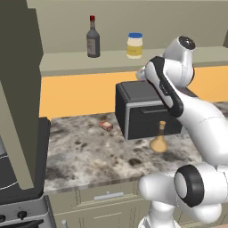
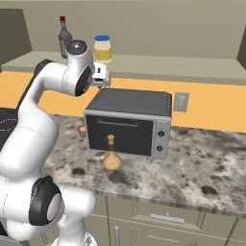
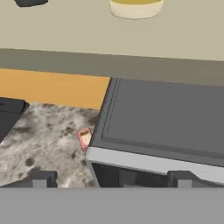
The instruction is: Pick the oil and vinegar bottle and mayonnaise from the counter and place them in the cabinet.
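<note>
Mottled stone bench (image 1: 84, 151) carries the oil and vinegar bottle (image 1: 159, 139), upright just in front of the black oven (image 1: 142, 111); the mayonnaise (image 1: 134, 45) already stands on the cabinet (image 1: 67, 62) shelf. Your end effector (image 3: 111, 178) hangs spread and empty above the oven. Expect a light, rigid, slick flask; you should take it at the bulb's shoulder, not the thin neck. Your arm hides part of the oven.

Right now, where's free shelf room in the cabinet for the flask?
Cabinet shelf: bare right of the mayonnaise and left of the dark bottle; a narrower gap lies between them. Crowded below: oil and vinegar bottle stands against the toaster oven front on the counter.
</note>
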Available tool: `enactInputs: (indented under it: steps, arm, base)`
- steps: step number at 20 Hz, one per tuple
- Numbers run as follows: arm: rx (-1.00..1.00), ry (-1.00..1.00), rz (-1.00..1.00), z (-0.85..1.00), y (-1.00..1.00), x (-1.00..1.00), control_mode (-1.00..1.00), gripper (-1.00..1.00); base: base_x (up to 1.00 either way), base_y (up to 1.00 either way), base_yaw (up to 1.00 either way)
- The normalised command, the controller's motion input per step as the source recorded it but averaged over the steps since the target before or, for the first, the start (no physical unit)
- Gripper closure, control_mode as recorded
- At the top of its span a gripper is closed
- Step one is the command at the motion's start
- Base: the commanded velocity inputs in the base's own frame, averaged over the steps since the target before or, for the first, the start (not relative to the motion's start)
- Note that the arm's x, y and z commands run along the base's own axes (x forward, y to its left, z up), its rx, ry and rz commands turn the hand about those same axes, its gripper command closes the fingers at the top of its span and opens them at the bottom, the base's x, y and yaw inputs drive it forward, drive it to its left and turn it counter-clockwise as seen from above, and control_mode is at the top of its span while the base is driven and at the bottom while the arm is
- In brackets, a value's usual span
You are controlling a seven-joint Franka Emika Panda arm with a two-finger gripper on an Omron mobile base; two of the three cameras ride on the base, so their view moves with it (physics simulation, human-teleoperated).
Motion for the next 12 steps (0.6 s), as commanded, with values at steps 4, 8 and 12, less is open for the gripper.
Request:
enactInputs:
  steps: [4,8,12]
  arm:
    - [-0.06,0.00,0.11,-0.53,-0.22,-0.03,-1.00,-1.00]
    - [-0.05,0.00,0.12,-0.52,-0.23,0.00,-1.00,-1.00]
    - [-0.05,0.00,0.13,-0.54,-0.18,0.00,-1.00,-1.00]
  base:
    - [0.00,0.00,0.00]
    - [0.00,0.00,0.00]
    - [0.00,0.00,0.00]
